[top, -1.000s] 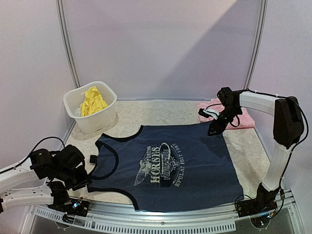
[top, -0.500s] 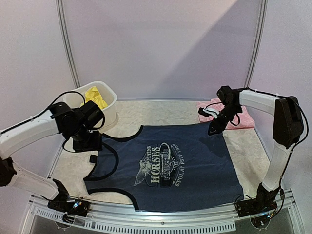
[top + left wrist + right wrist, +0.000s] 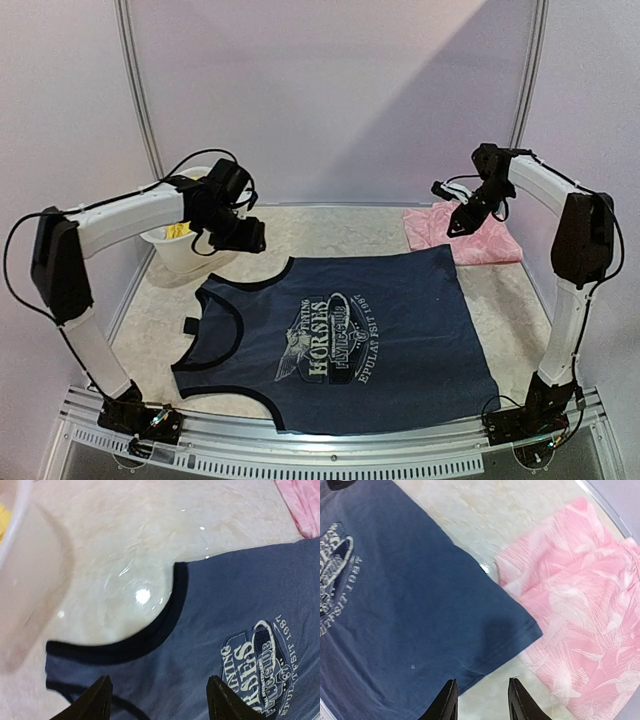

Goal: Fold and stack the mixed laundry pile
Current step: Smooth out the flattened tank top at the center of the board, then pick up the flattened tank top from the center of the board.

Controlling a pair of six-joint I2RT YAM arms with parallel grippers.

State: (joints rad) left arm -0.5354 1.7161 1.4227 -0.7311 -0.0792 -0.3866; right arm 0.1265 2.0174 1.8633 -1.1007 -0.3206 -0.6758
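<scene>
My left claw (image 3: pixel 157 700) hangs spread and empty above the far armhole of the top (image 3: pixel 350 340). My right claw (image 3: pixel 481 700), jaws apart, holds nothing over its far hem corner. The top lies flat mid-table, so folding is in hand. Next, I judge, the 2 claws must pinch 1 edge. The pink piece (image 3: pixel 480 240) lies just beside. The tub (image 3: pixel 185 255) holds a yellow piece (image 3: pixel 178 230).
</scene>
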